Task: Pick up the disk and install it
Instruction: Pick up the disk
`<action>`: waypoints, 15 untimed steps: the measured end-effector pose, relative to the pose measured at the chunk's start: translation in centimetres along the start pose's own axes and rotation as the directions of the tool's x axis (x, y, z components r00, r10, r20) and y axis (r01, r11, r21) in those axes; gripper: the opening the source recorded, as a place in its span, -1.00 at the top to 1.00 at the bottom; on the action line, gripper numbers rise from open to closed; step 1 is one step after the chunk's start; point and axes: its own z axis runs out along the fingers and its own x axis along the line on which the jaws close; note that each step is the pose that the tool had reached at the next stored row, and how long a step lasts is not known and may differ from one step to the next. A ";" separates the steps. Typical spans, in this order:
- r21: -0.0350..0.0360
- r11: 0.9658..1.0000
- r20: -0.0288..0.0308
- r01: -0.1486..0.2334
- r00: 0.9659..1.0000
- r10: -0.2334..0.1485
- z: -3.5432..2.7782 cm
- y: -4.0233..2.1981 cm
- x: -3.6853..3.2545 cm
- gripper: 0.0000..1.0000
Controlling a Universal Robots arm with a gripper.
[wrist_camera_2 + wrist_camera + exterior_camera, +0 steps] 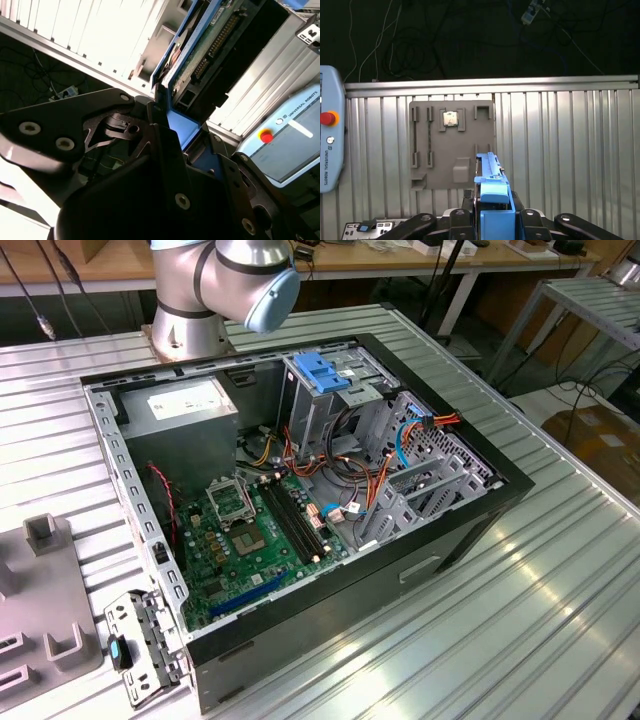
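- The gripper has its jaws closed on the disk, clamping it edge-on with a blue side rail showing between the two black fingers.
- In the second wrist view the disk juts out from the jaws with its green circuit-board face exposed. It hangs clear of the ribbed tabletop, so it is lifted but not yet installed.
- Below it in the first wrist view lie a grey fixture tray holding a small chip, and a teach pendant beside the tray.
- In the exterior view the open computer case fills the middle of the frame, under the arm at the upper centre.
- The metal cage with its blue top stands at the upper centre of the case, and the power-supply box is at its upper left.
- Slip risk: the jaws appear to hold only one end, so most of the disk overhangs. A quick swing or a knock could make it pivot or slide out.
- Snag risk: orange, red and blue cables crowd the space just beside the cage and could catch a rail or the disk's corner.
- Jam risk: if the rails meet the cage tilted, the disk may bind partway and the bare circuit board could scrape on sheet-metal edges.
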 end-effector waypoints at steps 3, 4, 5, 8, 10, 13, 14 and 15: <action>0.000 1.000 0.000 0.000 1.000 0.000 0.00 -0.25 -0.01 0.26; 0.000 1.000 0.000 0.000 1.000 0.000 0.00 -0.34 -0.01 0.26; 0.000 1.000 0.000 0.000 1.000 0.000 0.00 -0.47 -0.02 0.26; 0.000 1.000 0.000 0.000 1.000 0.000 0.00 -0.72 -0.03 0.26; 0.000 1.000 0.000 0.000 1.000 0.000 0.00 -0.84 -0.03 0.26; 0.000 1.000 0.000 0.000 1.000 0.000 -0.01 -1.01 -0.04 0.26; 0.000 1.000 0.000 0.000 1.000 0.000 -0.01 -1.06 -0.04 0.26; 0.000 1.000 0.000 0.000 1.000 0.000 -0.01 -1.13 -0.05 0.26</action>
